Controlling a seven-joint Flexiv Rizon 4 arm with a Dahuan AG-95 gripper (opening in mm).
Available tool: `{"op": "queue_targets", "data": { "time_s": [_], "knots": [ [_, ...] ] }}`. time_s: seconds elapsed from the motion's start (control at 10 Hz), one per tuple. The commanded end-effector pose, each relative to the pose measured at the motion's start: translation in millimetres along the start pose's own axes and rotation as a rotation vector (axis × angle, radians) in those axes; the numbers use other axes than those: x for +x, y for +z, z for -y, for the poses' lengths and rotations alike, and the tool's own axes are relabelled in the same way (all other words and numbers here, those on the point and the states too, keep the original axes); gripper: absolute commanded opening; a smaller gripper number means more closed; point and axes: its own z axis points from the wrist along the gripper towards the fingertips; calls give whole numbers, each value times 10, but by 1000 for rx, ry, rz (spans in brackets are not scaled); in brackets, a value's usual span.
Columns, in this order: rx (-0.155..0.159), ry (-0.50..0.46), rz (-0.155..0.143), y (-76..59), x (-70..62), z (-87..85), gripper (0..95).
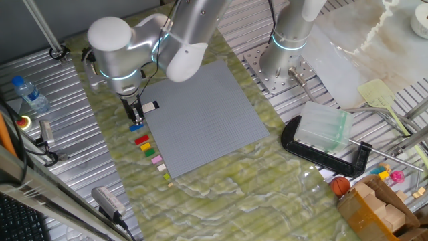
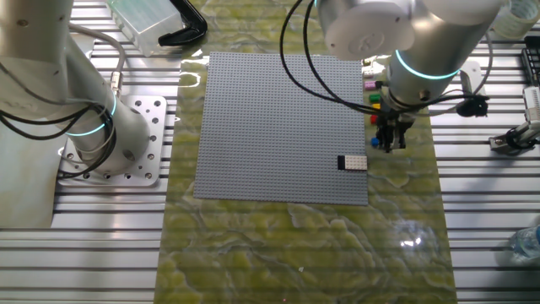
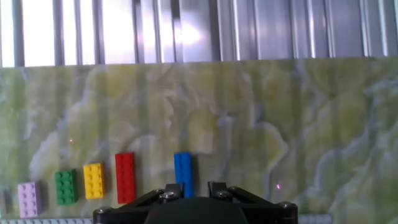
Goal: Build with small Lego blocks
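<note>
I count the small bricks first: in my hand view five lie in a row on the green marbled mat (image 3: 249,124), namely one blue brick (image 3: 183,173), one red brick (image 3: 125,177), one yellow brick (image 3: 94,180), one green brick (image 3: 65,186) and one pink brick (image 3: 29,199), and at the far left edge a greyish sliver of something else is cut off so that I cannot name it. From one fixed view the row runs along the mat just beside the left edge of the single large grey baseplate (image 1: 200,114), with a small tan brick (image 1: 166,176) at its near end. Two more bricks, one black brick (image 2: 342,162) and one cream-white brick (image 2: 357,164), sit end to end and touching on the baseplate near its edge. My gripper (image 3: 189,188) hangs directly above the blue brick, its fingertips on either side of the brick's near end, which they hide; they look parted with the brick between them, yet I cannot tell whether they are gripping it. One clear plastic box (image 1: 323,127) rests near a black clamp (image 1: 321,150); its contents cannot be made out. One water bottle (image 1: 30,94) stands on the slatted table.
</note>
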Motion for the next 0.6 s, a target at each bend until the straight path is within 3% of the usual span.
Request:
{"op": "queue_targets", "data": {
  "time_s": [0.1, 0.6],
  "knots": [
    [-3, -11, -2, 27, -58, -24, 380],
    [-1, -12, -9, 96, -104, -65, 380]
  ]
}}
